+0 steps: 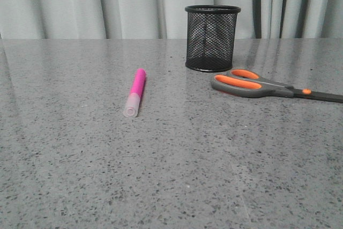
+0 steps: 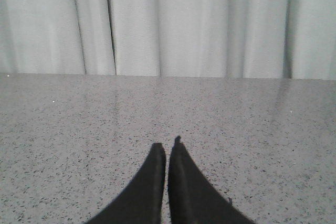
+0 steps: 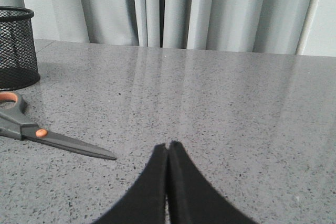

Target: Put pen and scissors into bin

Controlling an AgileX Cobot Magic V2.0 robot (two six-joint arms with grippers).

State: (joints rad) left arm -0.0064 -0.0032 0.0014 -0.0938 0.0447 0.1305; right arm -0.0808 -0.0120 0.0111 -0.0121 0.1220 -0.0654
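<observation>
The pen (image 1: 135, 93) was seen lying at eight o'clock from the upright bin (image 1: 212, 38), the scissors (image 1: 268, 86) flat at four o'clock, while the left gripper (image 2: 167, 151) and right gripper (image 3: 168, 147) were pressed together, empty.

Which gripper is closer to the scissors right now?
Right. The right gripper has the scissors in its wrist view, off to one side. The left gripper sees only bare table.
</observation>
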